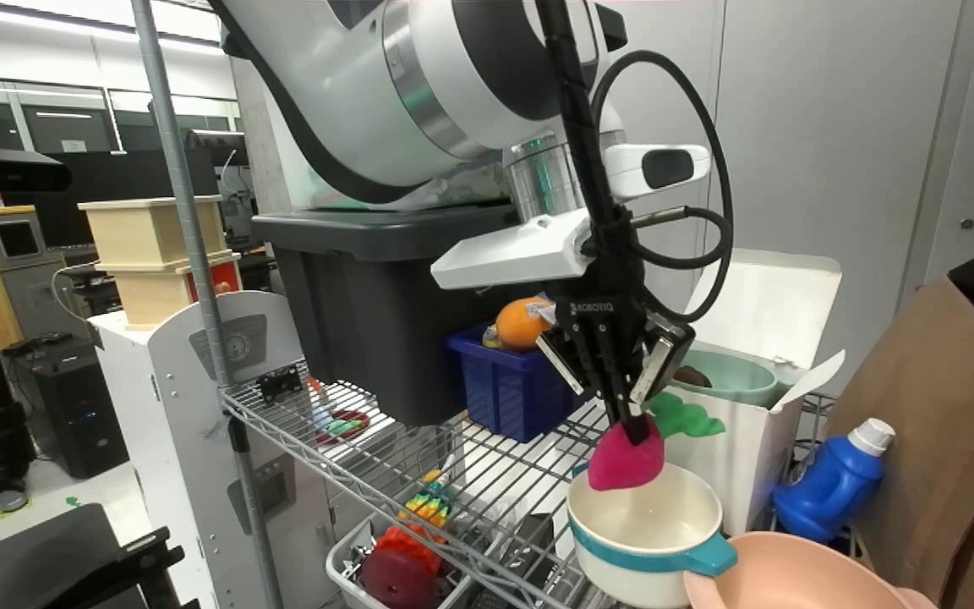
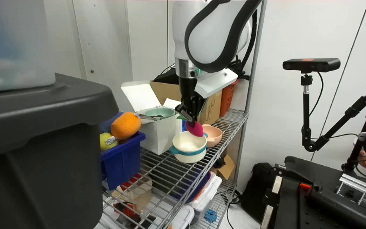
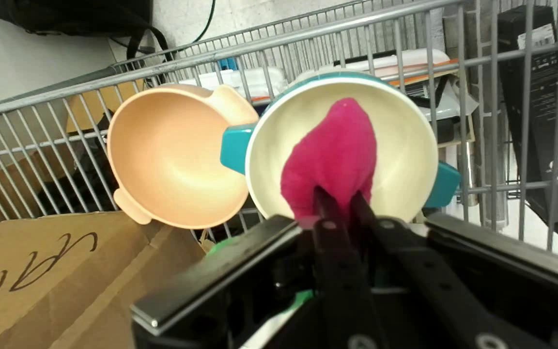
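Wire shelving (image 2: 157, 170) is spread beneath the jaws, its edge rail (image 3: 259, 47) run past their tips. Between the jaws of the gripper (image 3: 340, 193) a pink plush toy (image 3: 332, 140) is clamped, held over the mouth of a cream pot (image 2: 189, 158); whether the rim is passed cannot be told. The toy's green leaves (image 1: 690, 419), beside the jaws, are most fully shown in an exterior view. Below the jaws, a peach bowl (image 3: 177, 155) is overlapped by the pot's teal handle (image 3: 236, 148). Across a gap from the pot, a blue basket (image 2: 122, 165) is seen; its round orange item (image 2: 125, 125) is shown in both exterior views, not the wrist view.
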